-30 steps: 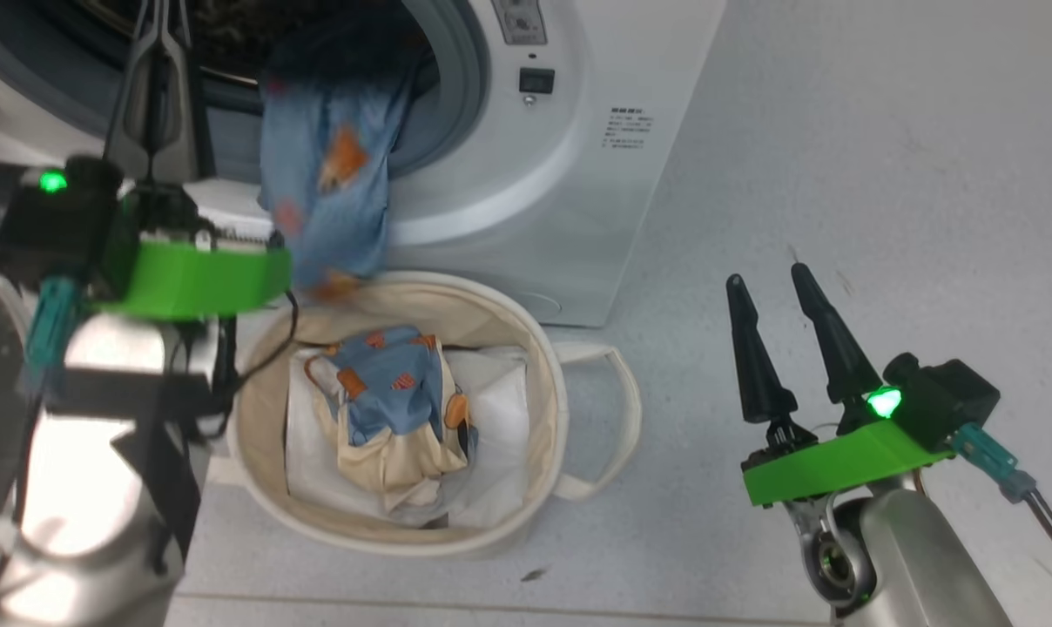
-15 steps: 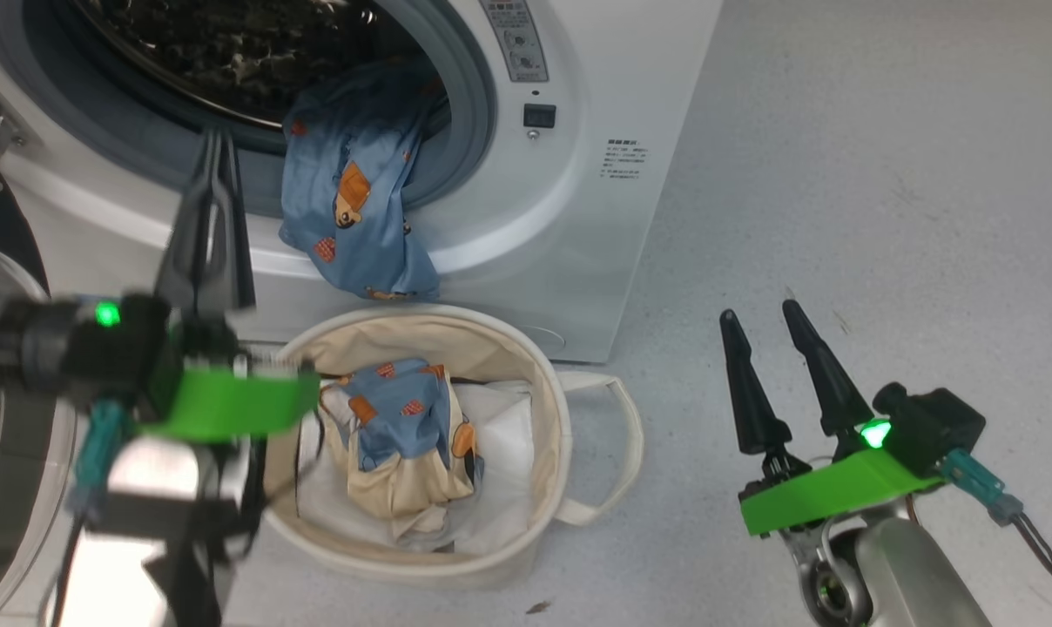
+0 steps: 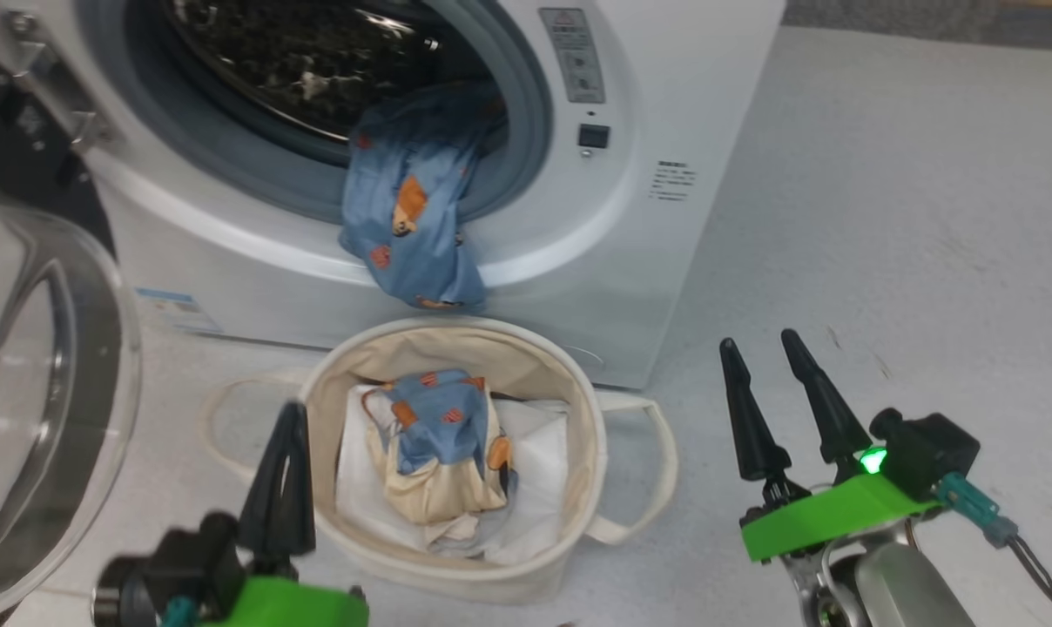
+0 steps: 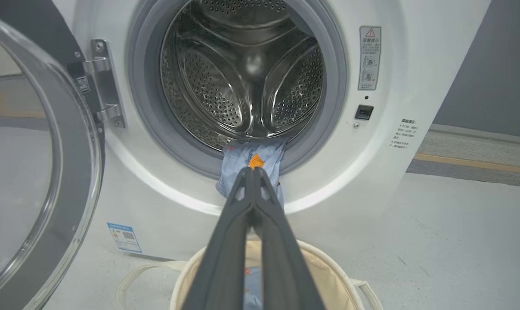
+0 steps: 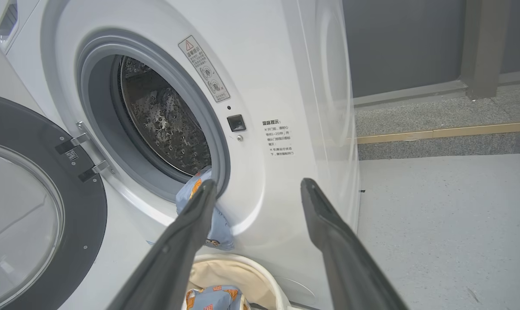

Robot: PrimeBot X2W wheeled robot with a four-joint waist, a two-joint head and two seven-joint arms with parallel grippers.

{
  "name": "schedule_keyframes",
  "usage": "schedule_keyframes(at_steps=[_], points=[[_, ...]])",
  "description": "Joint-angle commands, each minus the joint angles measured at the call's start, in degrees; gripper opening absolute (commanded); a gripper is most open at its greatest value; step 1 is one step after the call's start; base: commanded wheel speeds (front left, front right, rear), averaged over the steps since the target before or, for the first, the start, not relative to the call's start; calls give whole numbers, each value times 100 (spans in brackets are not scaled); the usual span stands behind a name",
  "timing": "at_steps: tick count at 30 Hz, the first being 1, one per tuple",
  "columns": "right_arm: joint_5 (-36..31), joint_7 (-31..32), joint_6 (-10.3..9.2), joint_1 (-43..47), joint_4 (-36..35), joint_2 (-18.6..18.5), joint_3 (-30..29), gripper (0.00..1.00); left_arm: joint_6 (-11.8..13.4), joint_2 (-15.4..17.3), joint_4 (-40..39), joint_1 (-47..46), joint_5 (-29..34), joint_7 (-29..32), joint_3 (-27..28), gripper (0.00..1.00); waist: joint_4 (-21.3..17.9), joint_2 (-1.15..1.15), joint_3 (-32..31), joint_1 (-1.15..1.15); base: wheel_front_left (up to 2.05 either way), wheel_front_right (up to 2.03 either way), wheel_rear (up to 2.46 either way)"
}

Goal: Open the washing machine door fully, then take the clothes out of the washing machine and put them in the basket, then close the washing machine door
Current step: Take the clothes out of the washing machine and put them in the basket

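Note:
The white washing machine (image 3: 648, 104) stands with its door (image 3: 56, 366) swung open to the left. One piece of the clothes (image 3: 413, 226), light blue with orange figures, hangs from the drum mouth over the grey rim. Below it the cream basket (image 3: 583, 409) holds another blue and beige garment (image 3: 443, 435). My left gripper (image 3: 289, 414) is shut and empty, low beside the basket's left rim. In its wrist view, the left gripper (image 4: 252, 170) points at the hanging garment (image 4: 232, 165) from a distance. My right gripper (image 3: 759, 341) stands open and empty over the floor, right of the basket.
A flat white sheet (image 3: 539, 453) lies in the basket under the garment. The steel drum (image 4: 251, 69) behind the hanging piece looks bare. Open grey floor (image 3: 883, 218) spreads to the right. A kerb with a yellow line (image 5: 436, 133) runs behind the machine.
My left gripper has drawn back from the drum mouth down to the basket's side, still shut and empty. The head view has shifted. The garment still hangs from the rim.

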Motion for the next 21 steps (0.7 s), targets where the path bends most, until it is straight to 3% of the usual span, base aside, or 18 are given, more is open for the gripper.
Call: schedule_keyframes(at_steps=[1, 3, 5, 7, 9, 14, 16, 17, 18, 19, 21], points=[[-6, -28, 2, 43, -146, 14, 134, 100, 66, -20, -154, 43, -38, -105, 186, 0, 137, 0, -85, 0, 0, 0, 0], [-17, -28, 2, 77, -144, 14, 123, 100, 70, -110, -143, 187, -134, -156, 171, 0, 220, 0, -125, 0, 0, 0, 0], [-24, -28, 2, 101, -147, 14, 121, 100, 48, -143, -114, 272, -184, -182, 142, 26, 288, 0, -165, 0, 0, 0, 0], [-23, -28, 2, 108, -150, 14, 130, 100, 35, -143, -97, 293, -198, -187, 130, 23, 310, 0, -180, 0, 0, 0, 0], [-19, -28, 2, 111, -153, 14, 149, 100, 25, -123, -76, 296, -182, -197, 111, 6, 330, 0, -198, 0, 0, 0, 0], [13, -28, 2, 97, -180, 14, 146, 100, 46, -119, -107, 266, -178, -217, 105, 8, 293, 0, -176, 0, 0, 0, 0], [27, -28, 2, 96, -187, 14, 128, 100, 64, -121, -102, 272, -190, -215, 113, 13, 255, 0, -139, 0, 0, 0, 0], [33, -28, 2, 95, -190, 14, 120, 100, 67, -125, -92, 270, -198, -213, 110, 26, 240, 0, -113, 0, 0, 0, 0], [37, -28, 2, 89, -191, 14, 117, 100, 74, -128, -80, 263, -194, -215, 105, 82, 221, 0, -77, 0, 0, 0, 0], [36, -28, 2, 77, -189, 14, 110, 100, 77, -131, -55, 243, -183, -214, 89, 100, 209, 0, -51, 0, 0, 0, 0], [35, -28, 2, 47, -189, 14, 110, 100, 63, -150, 8, 187, -177, -211, 47, 100, 179, 0, 1, 0, 0, 0, 0]])
